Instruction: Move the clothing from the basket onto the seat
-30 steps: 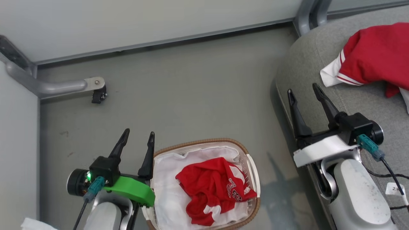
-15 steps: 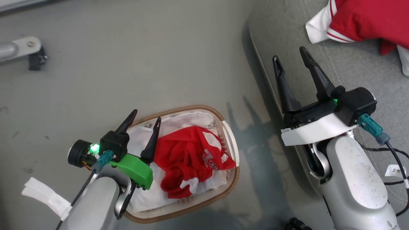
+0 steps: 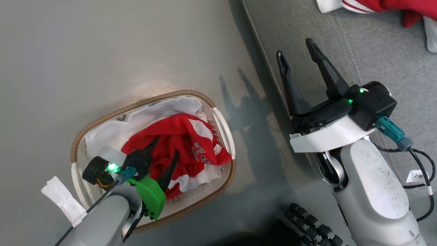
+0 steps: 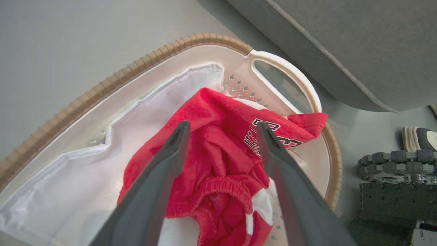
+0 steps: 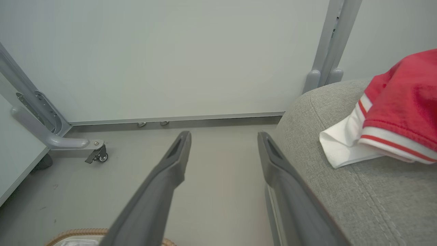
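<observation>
**Seat.** The seat (image 3: pixel 375 58) is lying to the right of the basket (image 3: pixel 112 111) and well apart from it, with bare floor (image 3: pixel 102 44) between the two. One red-and-white garment (image 3: pixel 372 4) is resting on the seat, on the part farthest from the basket. The top edge of the head view is cutting most of it off.

**Basket.** The basket is standing upright on the floor. Its white liner (image 3: pixel 109 131) is showing along the left half of its inside.

**Clothing left to move.** A crumpled red garment (image 3: pixel 186 135) with white lettering is lying inside the basket, toward its right half. One corner is reaching up to the basket rim beside the white handle (image 4: pixel 290 73). Whether anything more is lying beneath this garment cannot be told.

**Left gripper.** The left gripper (image 3: pixel 165 147) is hanging inside the basket, directly over the crumpled red garment. Its jaws are standing spread, one finger on each side of a bunched fold. The fingertips are sitting at or just above the cloth, and contact cannot be confirmed. Nothing is being clamped.

**Right gripper.** The right gripper (image 3: pixel 294 48) is hovering to the right of the basket, over the seat edge nearest it. Its jaws are standing apart and it is carrying nothing.

**Progress, as judged.** The task is standing partway done: at least one piece is lying on the seat and at least one is remaining in the basket. The step in hand appears to be the pick-up of the remaining garment. The pinch, the lift clear of the basket rim and the carry to the seat are not yet done.
</observation>
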Robot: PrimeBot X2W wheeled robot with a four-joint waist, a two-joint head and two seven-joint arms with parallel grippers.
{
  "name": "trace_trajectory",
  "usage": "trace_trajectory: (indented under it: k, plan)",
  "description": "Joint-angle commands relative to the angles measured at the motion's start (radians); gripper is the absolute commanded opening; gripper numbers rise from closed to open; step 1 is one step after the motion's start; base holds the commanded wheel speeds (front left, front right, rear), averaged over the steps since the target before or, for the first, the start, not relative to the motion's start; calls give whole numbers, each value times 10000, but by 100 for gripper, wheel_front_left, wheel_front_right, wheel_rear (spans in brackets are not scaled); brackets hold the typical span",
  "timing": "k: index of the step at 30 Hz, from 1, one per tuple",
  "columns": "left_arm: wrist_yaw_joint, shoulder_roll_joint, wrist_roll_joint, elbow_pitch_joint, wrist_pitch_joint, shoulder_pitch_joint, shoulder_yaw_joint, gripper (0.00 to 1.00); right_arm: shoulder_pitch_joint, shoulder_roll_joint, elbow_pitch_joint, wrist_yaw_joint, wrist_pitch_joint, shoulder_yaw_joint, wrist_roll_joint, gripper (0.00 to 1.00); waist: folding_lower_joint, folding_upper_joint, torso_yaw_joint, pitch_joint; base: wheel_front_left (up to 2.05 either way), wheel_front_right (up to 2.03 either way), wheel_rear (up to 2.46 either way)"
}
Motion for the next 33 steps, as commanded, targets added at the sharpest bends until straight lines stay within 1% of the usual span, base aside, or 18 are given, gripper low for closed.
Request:
trace_trajectory:
  k: [1, 14, 21, 28, 33]
  plan:
    - [-53, 136, -224, 234, -1, -342, -284, 100, -185, -8, -86, -10, -20, 39, -52, 100, -1, 0, -366, 472, 0, 0, 0]
    - [-53, 363, -1831, 1523, -1, -1614, -2865, 100, -137, -11, -273, -10, -20, -55, -283, 100, -1, 0, -533, 1352, 0, 0, 0]
    - [-53, 169, -2366, 2551, 30, -2184, -3950, 100, -163, -12, -370, -10, -20, -181, -419, 100, -1, 0, -454, 1669, 0, 0, 0]
    - [-53, -52, -2869, 3239, 402, -2444, -4486, 100, -218, -12, -312, -10, -20, -130, -441, 100, -1, 0, -365, 1753, 0, 0, 0]
    - [-53, -61, -3049, 3387, 992, -2364, -4594, 100, -317, -12, -342, -10, -20, -79, -369, 100, -1, 0, -369, 1729, 0, 0, 0]
